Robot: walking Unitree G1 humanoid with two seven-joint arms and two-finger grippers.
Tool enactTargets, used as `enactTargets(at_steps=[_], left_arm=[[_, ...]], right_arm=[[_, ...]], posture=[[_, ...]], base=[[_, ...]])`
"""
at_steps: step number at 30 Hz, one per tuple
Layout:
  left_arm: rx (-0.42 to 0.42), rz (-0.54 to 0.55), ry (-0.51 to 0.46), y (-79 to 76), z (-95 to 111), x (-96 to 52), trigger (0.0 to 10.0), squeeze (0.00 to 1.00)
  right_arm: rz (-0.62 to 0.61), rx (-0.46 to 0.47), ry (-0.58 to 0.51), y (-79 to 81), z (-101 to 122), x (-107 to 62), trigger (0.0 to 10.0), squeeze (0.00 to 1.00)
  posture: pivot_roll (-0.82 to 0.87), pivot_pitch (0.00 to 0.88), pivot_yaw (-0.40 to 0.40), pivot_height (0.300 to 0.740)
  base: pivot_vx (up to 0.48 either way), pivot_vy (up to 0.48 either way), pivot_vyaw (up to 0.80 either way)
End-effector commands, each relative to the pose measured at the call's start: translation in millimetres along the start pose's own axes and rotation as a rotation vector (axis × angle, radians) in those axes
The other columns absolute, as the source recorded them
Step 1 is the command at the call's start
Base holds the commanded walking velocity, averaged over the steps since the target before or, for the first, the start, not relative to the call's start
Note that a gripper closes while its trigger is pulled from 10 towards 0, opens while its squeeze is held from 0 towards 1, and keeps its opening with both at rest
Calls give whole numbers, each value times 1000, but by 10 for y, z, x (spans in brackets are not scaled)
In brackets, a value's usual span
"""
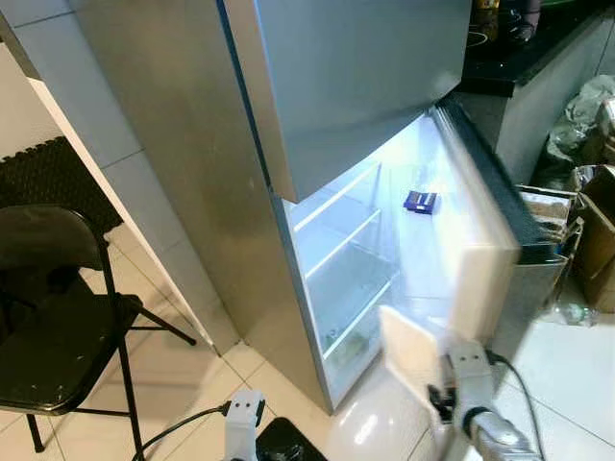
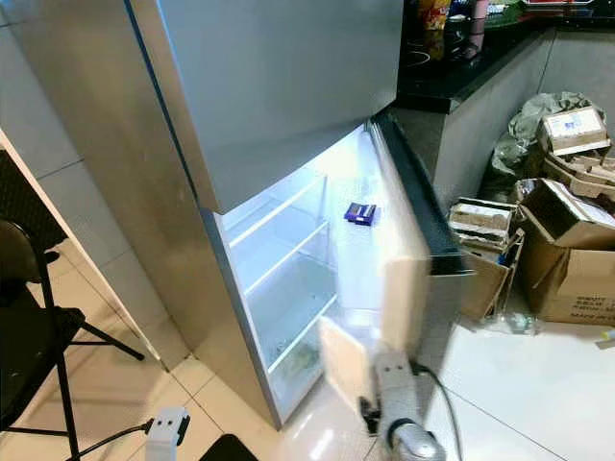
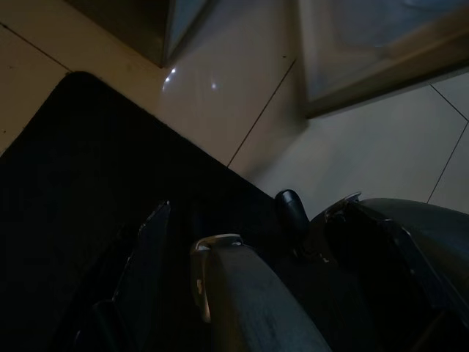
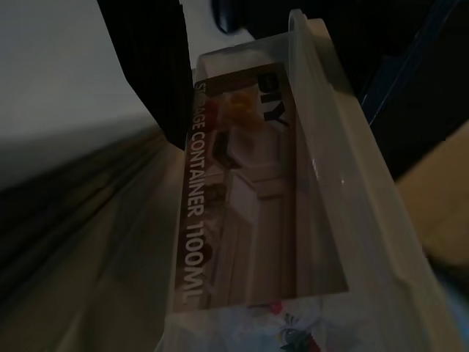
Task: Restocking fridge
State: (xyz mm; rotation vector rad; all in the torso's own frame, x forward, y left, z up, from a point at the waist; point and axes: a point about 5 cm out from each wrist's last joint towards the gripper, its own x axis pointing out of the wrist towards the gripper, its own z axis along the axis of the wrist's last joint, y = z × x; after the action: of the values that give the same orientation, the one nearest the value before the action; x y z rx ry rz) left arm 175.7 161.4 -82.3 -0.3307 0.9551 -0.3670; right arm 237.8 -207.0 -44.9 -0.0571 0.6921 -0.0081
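The silver fridge (image 1: pixel 192 163) has its lower door (image 1: pixel 480 240) swung open and looking blurred. Inside, the lit compartment holds glass shelves (image 1: pixel 341 245), and a small blue box (image 1: pixel 420 201) sits in the door. My right gripper (image 1: pixel 440 382) is low in front of the opening, shut on a clear plastic storage container (image 1: pixel 411 353). In the right wrist view the container (image 4: pixel 293 220) carries a label reading "STORAGE CONTAINER 1100ML", with a black finger (image 4: pixel 146 73) against its side. My left arm (image 1: pixel 244 415) hangs idle near the floor.
A black folding chair (image 1: pixel 58 317) stands to the left on the tiled floor. Cardboard boxes (image 2: pixel 567 250) and bags crowd the right side beside the black counter (image 2: pixel 461 67). A black mat (image 3: pixel 88 183) lies at my feet.
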Motion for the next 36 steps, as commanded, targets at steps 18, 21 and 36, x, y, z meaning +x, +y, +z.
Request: enactTargets(at_steps=[18, 21, 36], left_arm=[[29, -12, 21, -27, 6, 18, 10000, 0], [33, -16, 19, -36, 18, 24, 10000, 0], [48, -27, 39, -92, -9, 55, 10000, 0]], right_arm=[[-90, -7, 186, -243, -651, -278, 10000, 0], [-64, -35, 244, -200, -793, -335, 10000, 0], [-41, -217, 459, -228, -1282, -621, 10000, 0]], posture=[[-191, 0, 93, 740], [-188, 0, 90, 740], [-188, 0, 100, 740]], base=[[0, 0, 0], [0, 0, 0], [0, 0, 0]])
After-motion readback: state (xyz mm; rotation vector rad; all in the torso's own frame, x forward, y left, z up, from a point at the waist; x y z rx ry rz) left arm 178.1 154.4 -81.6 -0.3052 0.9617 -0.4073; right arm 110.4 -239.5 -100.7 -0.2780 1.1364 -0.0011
